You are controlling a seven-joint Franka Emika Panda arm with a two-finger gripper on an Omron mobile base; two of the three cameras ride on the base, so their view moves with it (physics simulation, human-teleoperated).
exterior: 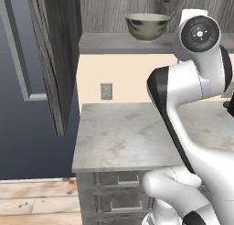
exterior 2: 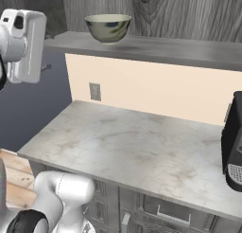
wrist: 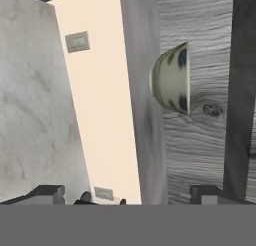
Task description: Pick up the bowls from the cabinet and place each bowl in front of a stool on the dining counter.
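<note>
One grey-white bowl with dark bluish marks stands upright on the grey shelf of the dark wood-grain cabinet. From the other side the same bowl sits near the left end of the shelf. The hand view is rolled, so the bowl appears on its side against the shelf. My gripper is open, some way short of the bowl, with nothing between its fingertips. The stools and the dining counter are out of view.
Below the shelf runs a marble-topped drawer counter with a cream back wall and an outlet. A dark appliance stands at its right end. The open cabinet door hangs at the left, and my arm rises at the right.
</note>
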